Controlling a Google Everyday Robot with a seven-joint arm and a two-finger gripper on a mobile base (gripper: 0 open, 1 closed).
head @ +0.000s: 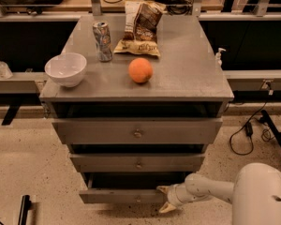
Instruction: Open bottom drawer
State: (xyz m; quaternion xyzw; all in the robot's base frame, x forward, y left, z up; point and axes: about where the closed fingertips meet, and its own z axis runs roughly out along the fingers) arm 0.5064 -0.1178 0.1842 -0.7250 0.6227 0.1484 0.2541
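Where the cabinet (187, 81) stands: middle of the camera view, on a speckled floor (18, 163), with three grey drawers stacked in its front.
Cabinet top: a white bowl (65, 68) at the left edge, a can (102, 41) and a snack bag (140, 28) at the back, an orange (140, 70) near the middle.
Bottom drawer (117, 197): lowest and slimmest, standing out a little, with a dark gap above its front.
Gripper (165, 199): low on the right, at the right end of the bottom drawer's front.
Jaws: spread apart; I cannot tell whether they touch the drawer.
Arm (210, 191): white, reaching in from the lower right corner.
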